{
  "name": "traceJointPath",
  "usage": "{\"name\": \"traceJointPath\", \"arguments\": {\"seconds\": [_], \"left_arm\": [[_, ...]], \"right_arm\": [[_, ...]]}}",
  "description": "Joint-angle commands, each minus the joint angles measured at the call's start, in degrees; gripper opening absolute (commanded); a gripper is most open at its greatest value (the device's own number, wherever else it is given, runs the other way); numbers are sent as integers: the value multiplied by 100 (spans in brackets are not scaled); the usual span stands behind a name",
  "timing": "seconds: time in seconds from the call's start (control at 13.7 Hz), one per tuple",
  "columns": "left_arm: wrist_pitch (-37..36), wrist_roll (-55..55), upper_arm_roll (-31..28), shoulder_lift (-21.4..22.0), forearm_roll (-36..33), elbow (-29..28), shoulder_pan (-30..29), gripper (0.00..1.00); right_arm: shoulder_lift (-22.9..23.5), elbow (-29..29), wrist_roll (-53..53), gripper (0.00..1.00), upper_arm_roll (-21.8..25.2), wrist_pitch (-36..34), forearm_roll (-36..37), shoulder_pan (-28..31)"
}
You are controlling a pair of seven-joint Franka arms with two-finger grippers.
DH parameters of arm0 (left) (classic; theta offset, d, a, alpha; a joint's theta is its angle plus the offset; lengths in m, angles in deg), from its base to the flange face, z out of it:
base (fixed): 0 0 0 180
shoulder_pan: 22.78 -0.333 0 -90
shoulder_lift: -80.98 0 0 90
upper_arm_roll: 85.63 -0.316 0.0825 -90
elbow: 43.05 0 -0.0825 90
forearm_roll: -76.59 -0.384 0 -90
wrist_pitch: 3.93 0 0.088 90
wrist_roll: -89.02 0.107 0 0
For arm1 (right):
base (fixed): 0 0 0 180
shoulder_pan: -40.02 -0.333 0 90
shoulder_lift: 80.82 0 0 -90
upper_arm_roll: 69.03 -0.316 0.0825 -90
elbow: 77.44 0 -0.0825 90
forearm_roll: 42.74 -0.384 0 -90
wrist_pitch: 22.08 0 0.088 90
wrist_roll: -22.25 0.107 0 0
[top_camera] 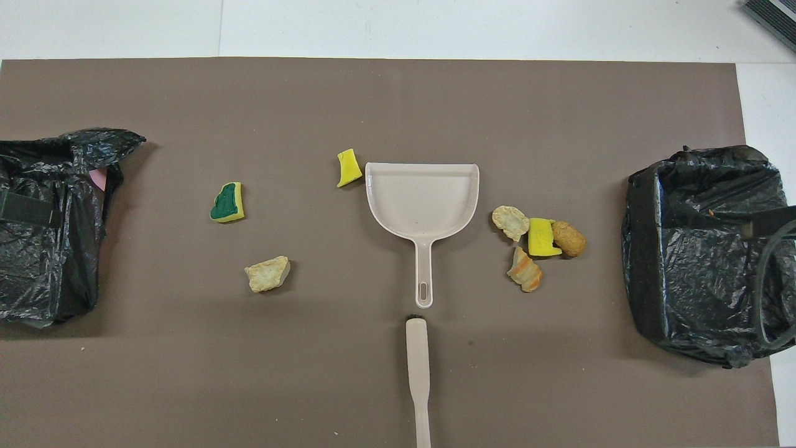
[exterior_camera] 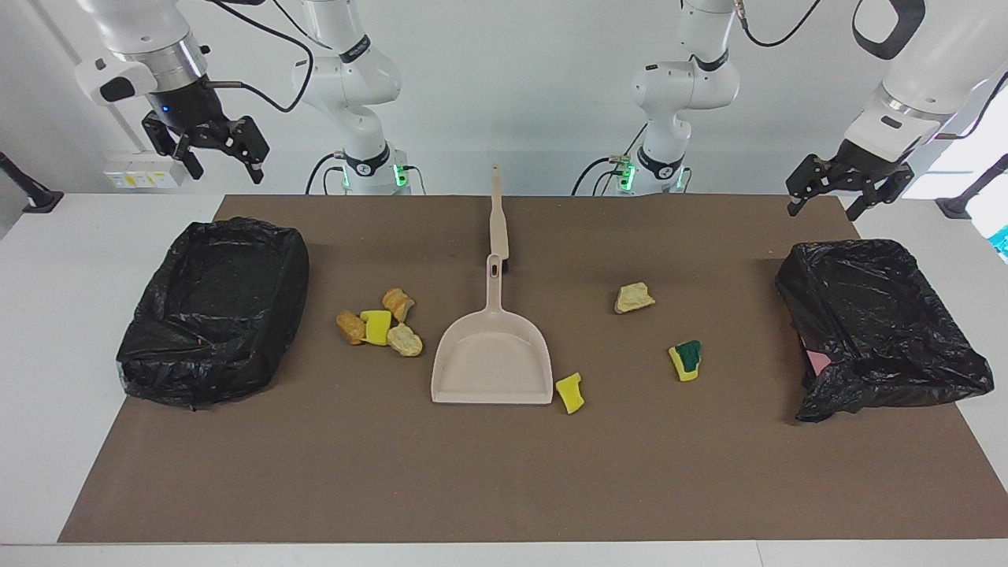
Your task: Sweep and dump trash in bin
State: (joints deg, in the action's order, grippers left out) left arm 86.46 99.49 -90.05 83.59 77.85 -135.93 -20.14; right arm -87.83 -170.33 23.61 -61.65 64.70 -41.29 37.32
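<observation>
Showing the table at rest: a dustpan lies flat at the middle of the brown mat, its handle pointing toward the robots. The brush lies in line with that handle, nearer to the robots and just apart from its end.

Trash is scattered to both sides of the dustpan. Toward the right arm's end, four scraps cluster together: a tan lump, a yellow sponge piece, an orange-tan lump and a pale lump. Just beside the dustpan's open edge, at the corner toward the left arm's end, lies a second yellow piece. Farther toward the left arm's end lie a green-faced sponge and, nearer to the robots, a pale crust, well apart from each other.

Two bins lined with black bags stand at the mat's ends: one bin toward the right arm's end, the other bin toward the left arm's end, a pink patch showing at its side.

Both arms wait raised. The right gripper hangs above the table's edge near the first bin, jaws released and holding nothing. The left gripper hangs above the second bin's nearer edge, likewise released and unladen.
</observation>
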Motion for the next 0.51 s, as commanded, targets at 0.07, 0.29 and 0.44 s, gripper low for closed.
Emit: {"name": "traceJointPath", "arguments": {"seconds": [0.07, 0.29, 0.44], "left_arm": [[31, -19, -5, 179, -92, -134, 17, 100], [5, -1, -5, 170, -92, -108, 18, 100], [5, -1, -5, 162, -92, -108, -17, 100]], "right_arm": [[-108, -142, -206, 100, 9, 128, -31, -3], [-99, -142, -197, 100, 9, 146, -31, -3], [-90, -142, -162, 100, 9, 242, -31, -3]]}}
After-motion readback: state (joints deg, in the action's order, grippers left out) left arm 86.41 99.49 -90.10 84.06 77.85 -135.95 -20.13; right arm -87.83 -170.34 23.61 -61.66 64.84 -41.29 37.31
